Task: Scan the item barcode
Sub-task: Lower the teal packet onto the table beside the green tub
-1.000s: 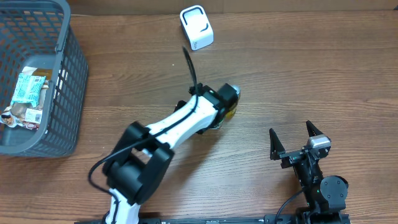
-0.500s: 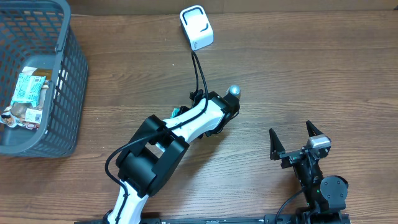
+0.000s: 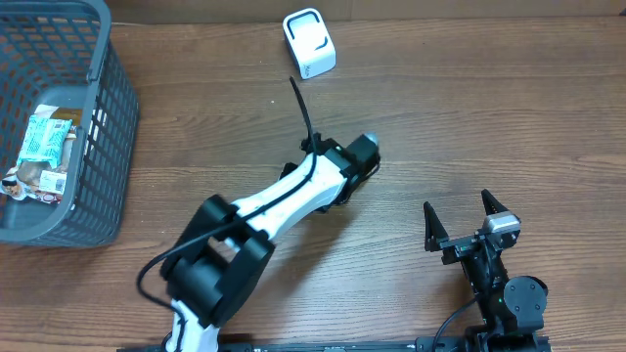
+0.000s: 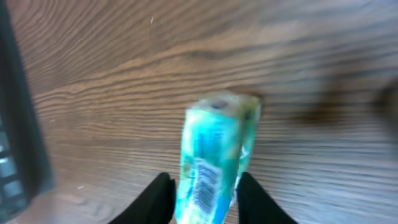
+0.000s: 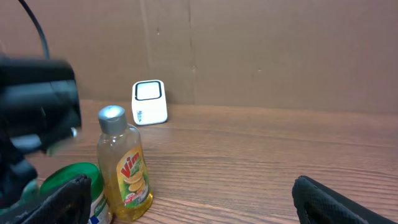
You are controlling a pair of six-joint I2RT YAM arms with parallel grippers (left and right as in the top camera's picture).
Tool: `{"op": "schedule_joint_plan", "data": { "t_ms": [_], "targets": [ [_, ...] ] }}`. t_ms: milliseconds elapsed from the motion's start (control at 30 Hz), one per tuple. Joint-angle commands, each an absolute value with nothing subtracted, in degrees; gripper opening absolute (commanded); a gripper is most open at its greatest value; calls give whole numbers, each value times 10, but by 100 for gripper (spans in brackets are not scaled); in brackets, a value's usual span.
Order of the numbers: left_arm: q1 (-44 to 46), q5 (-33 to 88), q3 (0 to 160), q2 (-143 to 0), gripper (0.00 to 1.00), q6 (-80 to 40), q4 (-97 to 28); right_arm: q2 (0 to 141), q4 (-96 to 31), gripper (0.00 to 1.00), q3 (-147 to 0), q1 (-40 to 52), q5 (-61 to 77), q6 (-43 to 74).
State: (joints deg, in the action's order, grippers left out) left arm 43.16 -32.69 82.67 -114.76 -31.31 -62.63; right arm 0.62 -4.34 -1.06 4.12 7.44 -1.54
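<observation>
Reaching over the middle of the bench (image 3: 509,98), the left gripper (image 4: 204,186) has its jaws partly apart on either side of a teal packet (image 4: 214,137) that bears a barcode. Blur hides whether they press on it. The packet is near the bench's middle, close to an upright yellow soap bottle (image 5: 124,168). A white scanner (image 3: 309,42) sits well apart at the far edge. The grey basket (image 3: 115,127) on the left holds several wrapped packets (image 3: 44,137). The right gripper (image 3: 458,210) has its jaws spread wide and holds nothing.
</observation>
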Motion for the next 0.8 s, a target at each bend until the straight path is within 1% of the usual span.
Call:
{"op": "schedule_joint_plan", "data": {
  "t_ms": [0,67,167,267,333,433,500,567,600,767],
  "targets": [
    [432,-262,841,-1112,33,-283,-607,2,-42,100,-4,38,72,-20],
    [427,-254,842,-1111,32,-278,-604,2,-42,100,-4,38,72,-20],
    [409,-225,850,-1104,34,-277,-610,2,-42,100,-4,38,72,-20],
    [380,-166,854,-1092,41,-250,-607,2,-42,100,-4,38,72,-20],
    [359,-135,854,-1088,51,-227,-610,2,-42,100,-4,38,72,-20],
    [326,-94,851,-1089,55,-199,-618,2,-42,100,-4,38,72,-20],
    [312,-71,847,-1089,66,-178,-616,2,-42,100,-4,38,72,-20],
    [301,-54,840,-1091,68,-164,-612,2,-42,100,-4,38,72,-20],
    [299,-50,836,-1093,72,-164,-608,2,-42,100,-4,38,72,-20],
    [297,-42,814,-1094,73,-155,-587,2,-42,100,-4,38,72,-20]
  ]
}}
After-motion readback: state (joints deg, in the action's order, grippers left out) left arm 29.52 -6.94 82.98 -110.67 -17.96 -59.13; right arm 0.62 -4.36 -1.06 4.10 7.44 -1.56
